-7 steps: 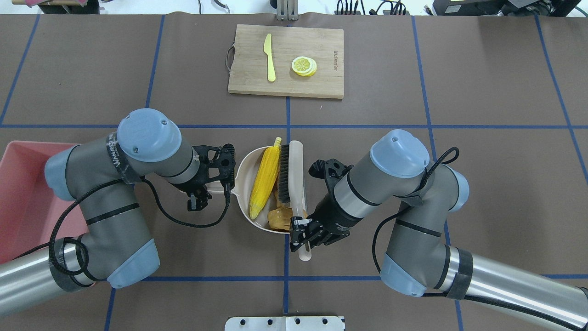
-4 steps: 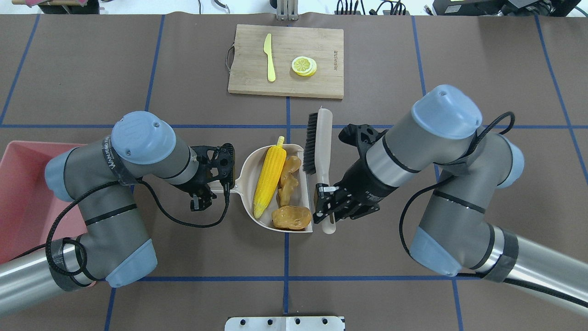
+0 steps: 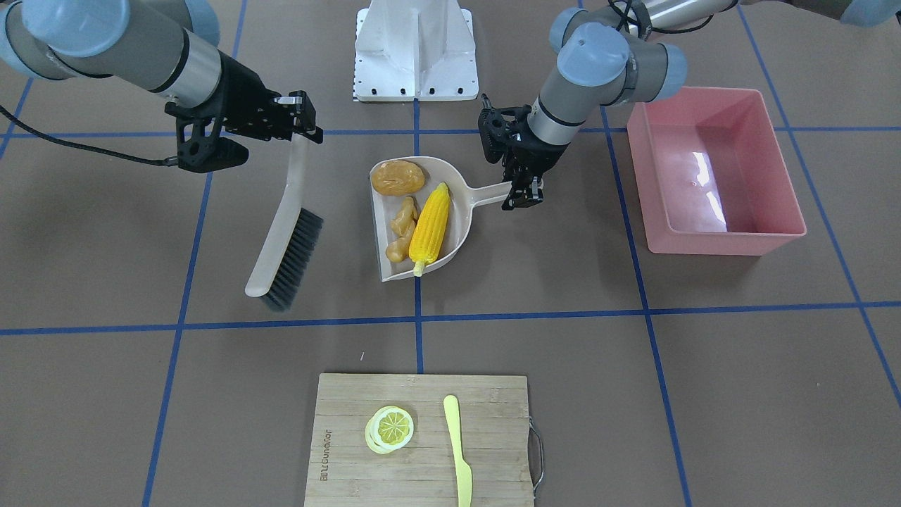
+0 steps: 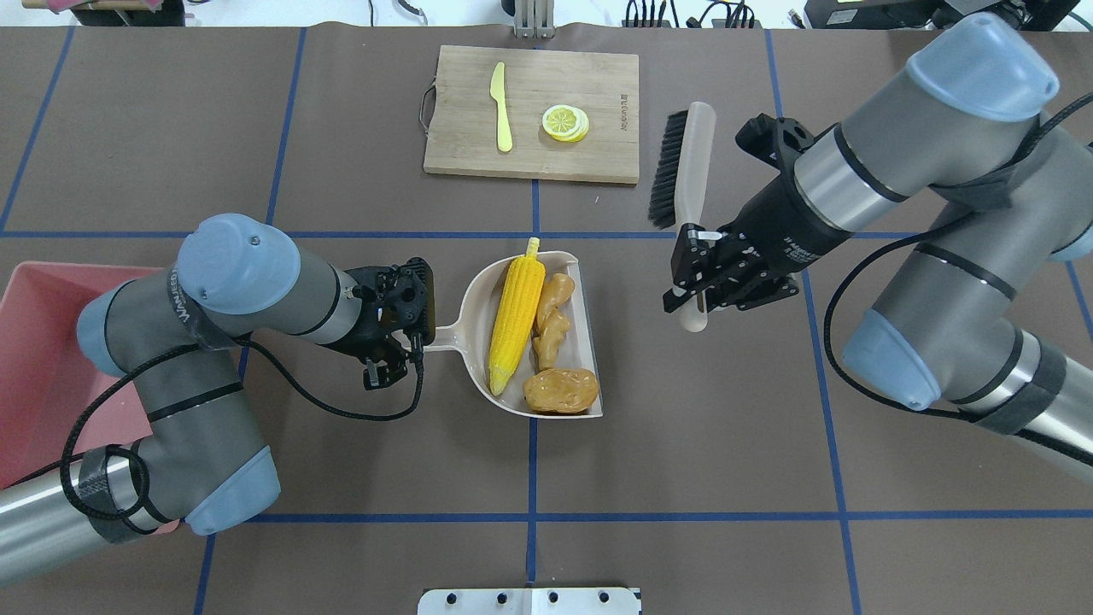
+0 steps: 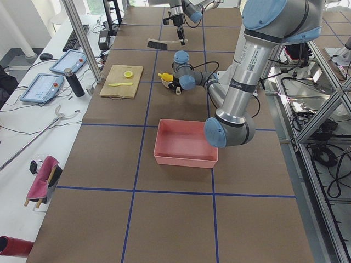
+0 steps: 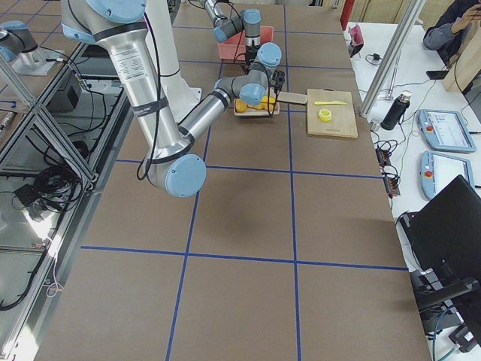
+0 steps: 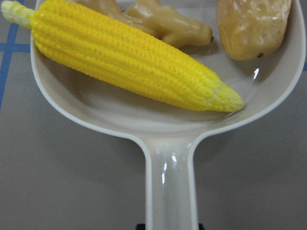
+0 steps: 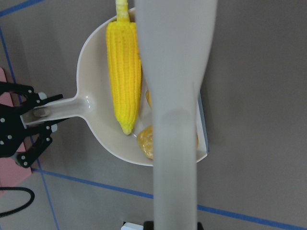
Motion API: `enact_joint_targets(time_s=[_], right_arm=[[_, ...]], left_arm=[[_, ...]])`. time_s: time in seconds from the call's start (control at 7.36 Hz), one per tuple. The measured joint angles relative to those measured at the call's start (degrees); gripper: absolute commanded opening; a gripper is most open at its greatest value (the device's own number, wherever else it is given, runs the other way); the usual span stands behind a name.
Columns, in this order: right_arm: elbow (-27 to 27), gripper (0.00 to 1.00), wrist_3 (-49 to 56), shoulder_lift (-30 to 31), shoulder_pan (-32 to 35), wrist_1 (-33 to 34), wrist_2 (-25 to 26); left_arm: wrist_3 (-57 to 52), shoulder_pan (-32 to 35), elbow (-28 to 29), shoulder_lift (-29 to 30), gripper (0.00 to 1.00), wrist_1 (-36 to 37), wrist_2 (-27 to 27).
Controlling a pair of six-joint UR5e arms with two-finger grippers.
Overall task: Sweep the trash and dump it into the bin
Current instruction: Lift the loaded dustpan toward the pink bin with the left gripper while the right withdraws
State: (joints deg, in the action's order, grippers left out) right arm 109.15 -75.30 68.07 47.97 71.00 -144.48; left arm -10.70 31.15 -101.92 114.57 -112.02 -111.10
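The beige dustpan sits at the table's middle and holds the yellow corn cob, the tan ginger root and the brown potato. My left gripper is shut on the dustpan's handle. The left wrist view shows the corn, ginger and potato in the pan. My right gripper is shut on the handle of the brush and holds it raised, right of the pan. The pink bin stands at the left edge, behind my left arm.
A wooden cutting board at the far middle carries a pale yellow knife and a lemon slice. The brush's tip hangs near the board's right edge. A metal base plate is at the near edge.
My right arm has lifted the brush out of the dustpan and carried it right and farther away. The trash now lies uncovered. The dustpan has shifted slightly right.
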Motion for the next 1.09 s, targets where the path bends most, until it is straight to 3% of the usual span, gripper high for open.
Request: enact_joint_targets(time_s=[0.27,0.54,1.09], right_arm=[[-0.29,0.0,15.8,3.35,5.36,5.11,0.33],[-0.32,0.0,34.91,4.87,10.14,16.86,1.38],[0.09,0.0,57.13,8.52,12.72,39.4,8.16]], left_arm=[[4.31,0.13,-0.08,-0.82,0.0,-5.78,0.0],[11.33,0.54,-0.92,-2.61,0.0,-13.87,0.12],[17.88,7.32,-11.56,-13.85,0.0,-20.05,1.87]])
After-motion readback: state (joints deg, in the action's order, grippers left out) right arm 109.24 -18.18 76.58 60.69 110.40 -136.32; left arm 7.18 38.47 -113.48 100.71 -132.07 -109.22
